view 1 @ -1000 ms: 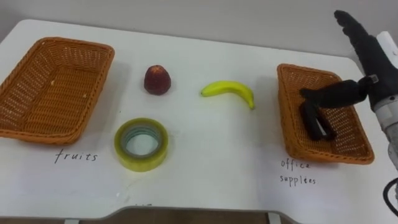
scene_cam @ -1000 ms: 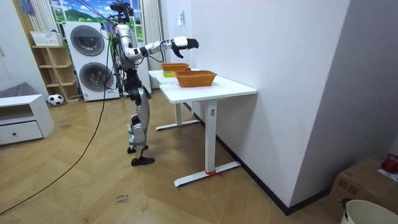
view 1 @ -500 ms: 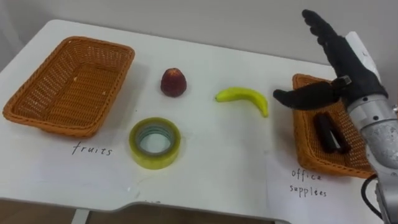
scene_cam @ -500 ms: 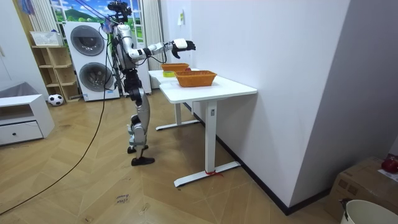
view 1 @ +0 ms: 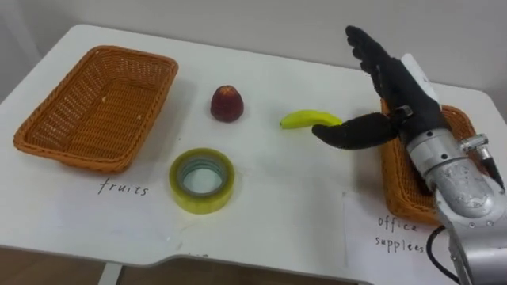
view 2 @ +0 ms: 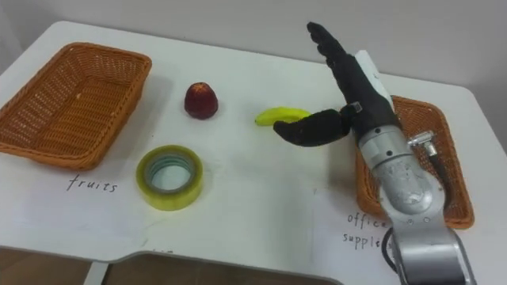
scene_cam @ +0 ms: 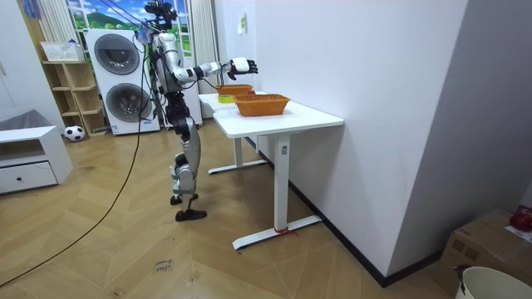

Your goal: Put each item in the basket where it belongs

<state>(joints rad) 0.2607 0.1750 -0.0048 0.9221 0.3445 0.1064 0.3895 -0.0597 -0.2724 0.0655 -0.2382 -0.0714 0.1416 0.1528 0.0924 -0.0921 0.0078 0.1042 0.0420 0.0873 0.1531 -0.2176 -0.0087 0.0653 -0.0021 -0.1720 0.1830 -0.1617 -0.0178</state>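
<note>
An empty wicker fruit basket [view 1: 95,107] sits at the table's left. A dark red fruit [view 1: 226,104], a yellow banana [view 1: 303,119] and a yellow tape roll [view 1: 203,180] lie on the white table between the baskets. The office supplies basket [view 2: 453,176] stands at the right, its inside mostly hidden by my right forearm. My right hand [view 1: 400,91] is open above the table, fingers straight and pointing away from me. Its thumb reaches left and covers the banana's right end. In the room view I stand at the table's long side with that hand [scene_cam: 242,64] stretched out over it.
Handwritten words label the spots: "fruits" [view 1: 120,188] before the left basket, "office supplies" [view 1: 401,233] before the right one. The table's front edge runs close below the tape roll. A white wall borders the table's far side.
My right hand has moved left, from above the office supplies basket to over the banana's right end. The black item seen lying in that basket is now hidden behind my forearm. The camera view shifted.
</note>
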